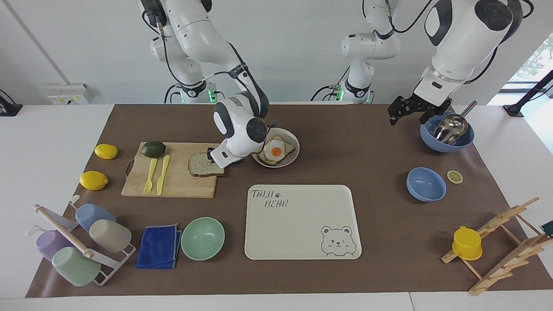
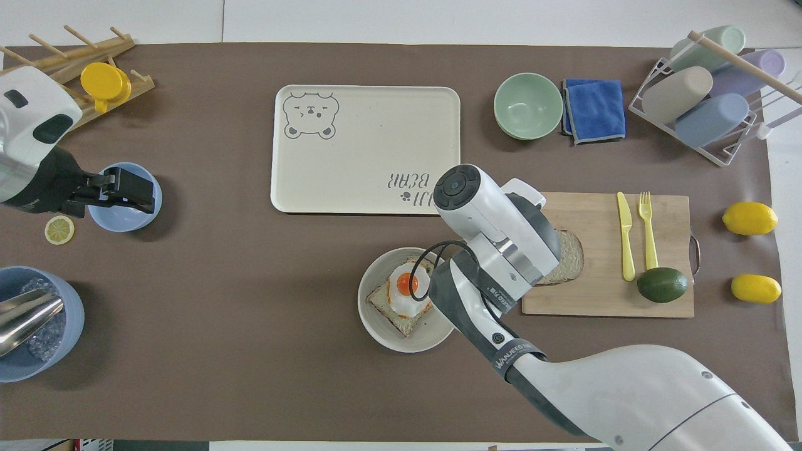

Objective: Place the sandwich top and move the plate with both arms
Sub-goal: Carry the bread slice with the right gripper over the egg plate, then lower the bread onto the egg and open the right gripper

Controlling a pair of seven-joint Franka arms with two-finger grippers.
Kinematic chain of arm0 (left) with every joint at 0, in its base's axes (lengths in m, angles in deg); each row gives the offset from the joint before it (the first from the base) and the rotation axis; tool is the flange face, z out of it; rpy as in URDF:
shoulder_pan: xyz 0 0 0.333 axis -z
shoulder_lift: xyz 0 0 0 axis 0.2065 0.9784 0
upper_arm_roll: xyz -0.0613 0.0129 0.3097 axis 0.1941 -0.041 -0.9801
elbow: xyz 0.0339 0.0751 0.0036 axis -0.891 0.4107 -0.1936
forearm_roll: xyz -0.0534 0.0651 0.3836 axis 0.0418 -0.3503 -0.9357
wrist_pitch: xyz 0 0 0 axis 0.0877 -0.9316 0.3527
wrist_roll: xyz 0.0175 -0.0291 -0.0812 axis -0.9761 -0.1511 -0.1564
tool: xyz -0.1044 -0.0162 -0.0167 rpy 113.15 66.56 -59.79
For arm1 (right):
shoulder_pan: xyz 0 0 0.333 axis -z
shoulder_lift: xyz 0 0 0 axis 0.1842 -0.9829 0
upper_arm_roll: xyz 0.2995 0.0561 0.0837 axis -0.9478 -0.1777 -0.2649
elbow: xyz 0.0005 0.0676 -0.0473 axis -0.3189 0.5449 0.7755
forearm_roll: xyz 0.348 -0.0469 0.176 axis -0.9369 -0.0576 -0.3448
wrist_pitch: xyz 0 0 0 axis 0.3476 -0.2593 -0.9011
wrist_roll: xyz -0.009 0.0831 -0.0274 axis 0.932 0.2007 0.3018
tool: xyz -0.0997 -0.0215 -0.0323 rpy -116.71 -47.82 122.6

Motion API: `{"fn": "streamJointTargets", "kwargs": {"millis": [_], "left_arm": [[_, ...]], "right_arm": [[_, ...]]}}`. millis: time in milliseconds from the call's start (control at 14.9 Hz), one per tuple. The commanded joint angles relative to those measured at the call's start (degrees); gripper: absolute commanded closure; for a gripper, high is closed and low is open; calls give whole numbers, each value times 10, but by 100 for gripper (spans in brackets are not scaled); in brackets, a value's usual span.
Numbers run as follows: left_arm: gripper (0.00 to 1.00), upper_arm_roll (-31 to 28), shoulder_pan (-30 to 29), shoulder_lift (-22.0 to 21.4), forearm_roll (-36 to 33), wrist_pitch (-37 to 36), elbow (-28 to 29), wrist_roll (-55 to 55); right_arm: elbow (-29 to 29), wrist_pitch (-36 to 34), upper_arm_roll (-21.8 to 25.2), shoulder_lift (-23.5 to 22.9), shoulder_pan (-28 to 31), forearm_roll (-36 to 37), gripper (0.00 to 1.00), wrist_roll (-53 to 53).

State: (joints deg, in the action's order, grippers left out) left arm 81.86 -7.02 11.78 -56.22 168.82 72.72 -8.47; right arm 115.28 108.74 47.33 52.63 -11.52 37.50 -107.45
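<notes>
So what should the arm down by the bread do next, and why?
Probably close on the sandwich top and lift it. The right gripper is down at the slice's edge on the cutting board, and the egg toast on the plate is uncovered. The left gripper waits.
</notes>
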Motion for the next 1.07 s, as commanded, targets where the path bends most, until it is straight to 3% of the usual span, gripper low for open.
{"fn": "streamJointTargets", "kwargs": {"millis": [0, 468, 736, 1004], "left_arm": [[0, -1, -1, -10, 4, 6, 11, -5], [0, -1, -1, -11, 4, 6, 11, -5], [0, -1, -1, -11, 4, 6, 11, -5], [0, -1, -1, -10, 4, 6, 11, -5]], "right_arm": [[6, -8, -3, 7, -4, 11, 100, 13], [-132, -116, -15, -15, -84, 0, 100, 29], [-216, -154, -15, -45, -134, -45, 100, 21], [-216, -73, -16, -50, -147, -88, 100, -31]]}}
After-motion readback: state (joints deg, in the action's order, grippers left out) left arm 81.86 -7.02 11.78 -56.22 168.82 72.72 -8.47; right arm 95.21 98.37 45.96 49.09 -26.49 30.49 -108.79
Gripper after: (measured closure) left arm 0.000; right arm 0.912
